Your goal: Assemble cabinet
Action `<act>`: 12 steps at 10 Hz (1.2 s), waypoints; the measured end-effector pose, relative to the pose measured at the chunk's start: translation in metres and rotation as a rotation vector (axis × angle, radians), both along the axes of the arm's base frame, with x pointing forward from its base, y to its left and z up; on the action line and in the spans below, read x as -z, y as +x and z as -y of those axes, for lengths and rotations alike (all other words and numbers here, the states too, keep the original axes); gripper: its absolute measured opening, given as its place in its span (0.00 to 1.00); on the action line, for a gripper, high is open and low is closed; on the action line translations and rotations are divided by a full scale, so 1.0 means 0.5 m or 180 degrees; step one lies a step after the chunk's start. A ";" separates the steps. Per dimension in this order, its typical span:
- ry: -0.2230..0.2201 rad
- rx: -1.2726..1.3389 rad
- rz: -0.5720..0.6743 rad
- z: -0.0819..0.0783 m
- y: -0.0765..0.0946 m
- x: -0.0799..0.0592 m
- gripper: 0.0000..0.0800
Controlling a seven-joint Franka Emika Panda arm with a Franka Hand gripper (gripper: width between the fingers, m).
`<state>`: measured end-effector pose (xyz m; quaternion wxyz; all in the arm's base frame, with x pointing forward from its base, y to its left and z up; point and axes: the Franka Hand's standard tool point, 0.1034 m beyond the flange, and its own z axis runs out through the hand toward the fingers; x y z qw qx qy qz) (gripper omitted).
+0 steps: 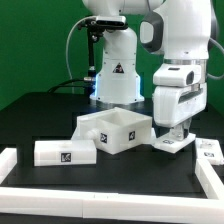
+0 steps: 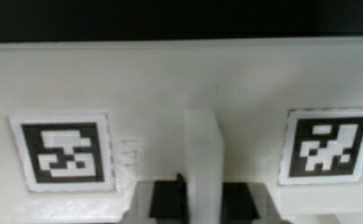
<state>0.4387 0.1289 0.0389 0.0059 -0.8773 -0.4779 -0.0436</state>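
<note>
The gripper (image 1: 176, 136) seems clenched on a white panel (image 2: 178, 90) with 2 tags (image 2: 64, 152), beside the cabinet box (image 1: 118, 132).

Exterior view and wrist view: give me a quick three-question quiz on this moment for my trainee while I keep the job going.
1. True or false: the cabinet box hangs in the gripper, lifted clear of the table.
2. In the exterior view, where is the gripper relative to the cabinet box? A) on the exterior view's left of it; B) on the exterior view's right of it; C) reaching down inside it.
3. Fill in: the white panel that fills the wrist view carries ___ marker tags.

Key: 1 false; 2 B; 3 two.
</note>
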 end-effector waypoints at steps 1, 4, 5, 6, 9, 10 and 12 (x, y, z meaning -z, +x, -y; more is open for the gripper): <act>-0.0001 -0.0019 -0.0005 -0.002 -0.002 0.002 0.08; -0.0013 -0.0589 0.0054 -0.019 -0.012 0.026 0.08; -0.0015 -0.0689 0.0025 -0.013 -0.015 0.041 0.08; -0.0014 -0.0671 0.0021 -0.013 -0.014 0.042 0.08; -0.0126 -0.0658 -0.0113 0.009 -0.011 0.010 0.34; -0.0167 -0.0665 -0.0089 0.012 -0.011 -0.025 0.57; -0.0261 -0.0390 -0.0105 0.008 -0.034 -0.092 0.74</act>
